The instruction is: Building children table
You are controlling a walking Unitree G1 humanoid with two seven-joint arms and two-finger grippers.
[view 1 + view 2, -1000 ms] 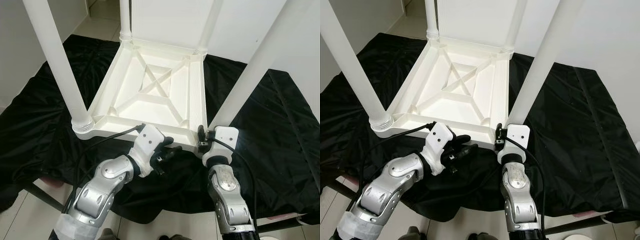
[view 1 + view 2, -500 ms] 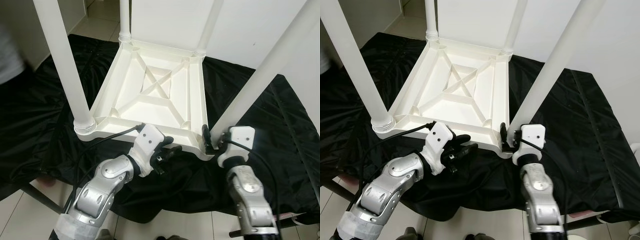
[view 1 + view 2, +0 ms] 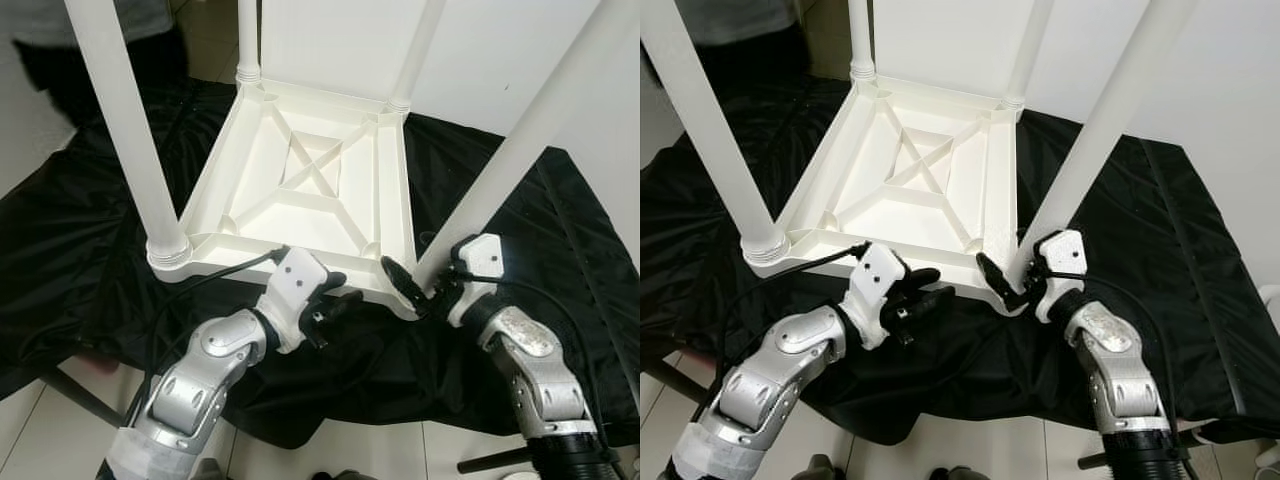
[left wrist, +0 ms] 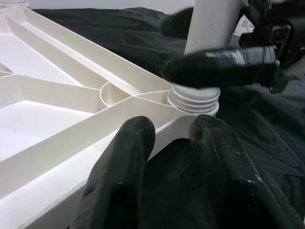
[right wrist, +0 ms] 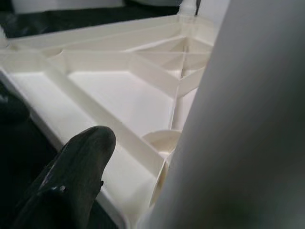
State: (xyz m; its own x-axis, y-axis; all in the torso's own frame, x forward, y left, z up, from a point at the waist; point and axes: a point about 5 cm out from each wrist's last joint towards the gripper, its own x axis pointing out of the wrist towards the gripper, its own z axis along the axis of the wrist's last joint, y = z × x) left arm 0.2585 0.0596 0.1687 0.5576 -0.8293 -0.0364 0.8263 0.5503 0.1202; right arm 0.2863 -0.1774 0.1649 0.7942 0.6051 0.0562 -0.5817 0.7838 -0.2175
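Setting: black cloth [image 3: 80, 230] spread over a raised work table, pale tiled floor [image 3: 30, 140] below, white wall [image 3: 470, 50] behind.
Table: white plastic children's table [image 3: 300, 190] lies upside down on the cloth, ribbed underside facing up with a cross brace in the middle.
Legs: four white round legs stand up from the corners; near left leg [image 3: 125, 130], near right leg [image 3: 520, 140], far left leg [image 3: 248, 35], far right leg [image 3: 418, 50]. Each sits in a ribbed collar at its corner.
Right gripper: right gripper [image 3: 425, 285] is at the near right corner, its fingers spread either side of the base of the near right leg. One black finger [image 3: 998, 280] lies on the inner side of the leg, just above the collar; the other is hidden behind the leg. Whether the fingers press on the leg cannot be told. In the right wrist view the leg [image 5: 238, 133] looms close and blurred beside one finger [image 5: 71, 176].
Left gripper: left gripper [image 3: 335, 297] is at the table's near edge, between the two near corners. In the left wrist view its two fingers [image 4: 124, 176] stand parted with a small gap, tips at the rim [image 4: 62, 195], holding nothing.
Background: dark blurred shape [image 3: 70, 60] at the far left of the cloth, too unclear to name.
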